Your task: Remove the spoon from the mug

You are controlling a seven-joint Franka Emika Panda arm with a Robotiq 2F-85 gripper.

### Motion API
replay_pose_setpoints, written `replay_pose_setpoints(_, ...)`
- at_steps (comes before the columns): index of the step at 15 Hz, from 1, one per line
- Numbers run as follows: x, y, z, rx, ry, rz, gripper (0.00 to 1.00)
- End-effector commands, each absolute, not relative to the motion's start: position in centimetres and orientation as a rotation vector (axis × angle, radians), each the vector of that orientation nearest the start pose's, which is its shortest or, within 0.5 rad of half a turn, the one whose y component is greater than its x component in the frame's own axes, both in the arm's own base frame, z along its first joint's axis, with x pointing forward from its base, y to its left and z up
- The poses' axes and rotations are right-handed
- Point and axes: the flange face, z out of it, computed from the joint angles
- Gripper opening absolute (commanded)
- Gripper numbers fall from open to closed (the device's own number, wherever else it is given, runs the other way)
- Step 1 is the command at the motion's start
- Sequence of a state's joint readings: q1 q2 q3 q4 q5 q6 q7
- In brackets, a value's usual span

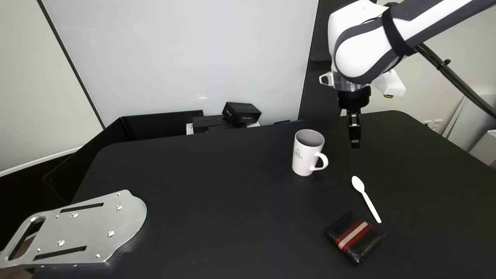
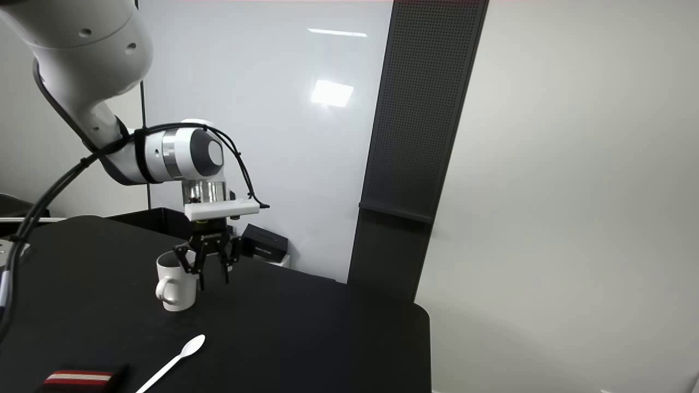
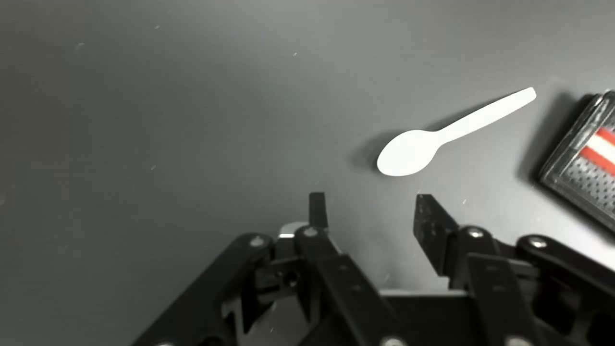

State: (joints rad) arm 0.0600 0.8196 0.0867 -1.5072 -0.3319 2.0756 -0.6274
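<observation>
The end effector (image 3: 371, 211) stands wide, holding nothing. Upper right in the wrist view, the white spoon (image 3: 438, 137) lies on the bench (image 3: 216, 120), outside the mug (image 1: 304, 159): probably light, slick, springy; pinch mid-handle (image 3: 490, 114).

Spoon (image 3: 451, 132) and mug (image 1: 303, 159) are white; wallet (image 1: 354, 237) black, striped red and seemingly cream.
</observation>
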Motion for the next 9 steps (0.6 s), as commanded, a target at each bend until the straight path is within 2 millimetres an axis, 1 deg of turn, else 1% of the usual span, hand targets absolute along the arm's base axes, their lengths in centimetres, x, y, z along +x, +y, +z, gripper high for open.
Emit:
replay_pose_setpoints(1,68.9,8.3,21.1,-2.978,-1.434,0.146,0.82)
replay_pose_setpoints(3,69.2,8.8,23.3,-3.01,-1.39,-0.044,0.96)
replay_pose_setpoints(5,69.2,9.2,25.2,-3.043,-1.313,-0.22,1.0)
replay_pose_setpoints(6,70.3,9.2,23.5,-3.007,-1.416,-0.112,1.0)
replay_pose_setpoints(7,70.2,9.4,24.0,-3.01,-1.415,-0.137,0.99)
replay_pose_setpoints(9,70.1,9.4,23.7,-3.006,-1.419,-0.124,1.0)
